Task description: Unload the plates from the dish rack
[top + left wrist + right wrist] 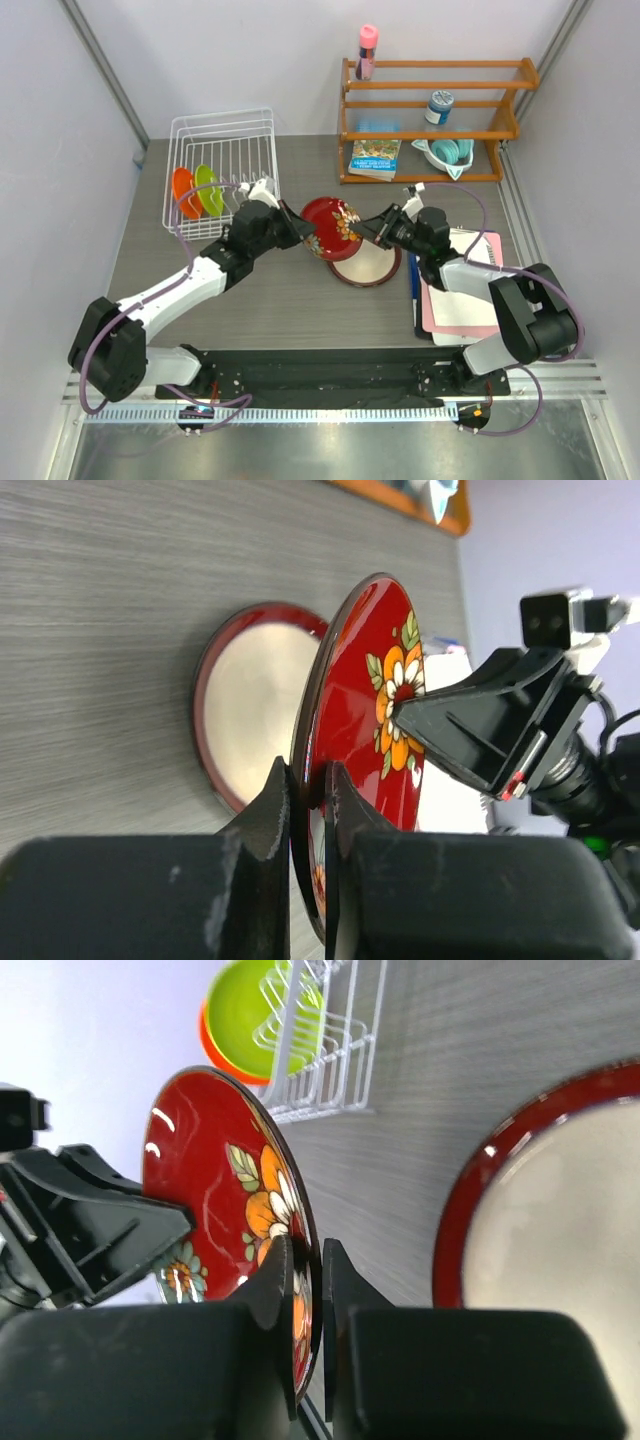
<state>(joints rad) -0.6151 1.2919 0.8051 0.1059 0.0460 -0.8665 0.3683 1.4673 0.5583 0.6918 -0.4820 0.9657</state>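
Glossy red floral plate [333, 225] on edge, left hand [308, 780] and right hand [306, 1255] clamped on opposite rims

Orange wooden shelf [460, 102], pink bottle [367, 50] on top, teal dish [448, 152], book [375, 158], pink notepad [450, 310] at right

My left arm [170, 292] and right arm [468, 274]: white link shells, chunky black joint housings, a purple cable [182, 222] looping along each. The left gripper [308, 775] is matte black, fingers [262, 825] blocky with tapered tips and whitish scuffs. The right gripper [306, 1250] is the same black; I see a small red tab [515, 786] on its body.
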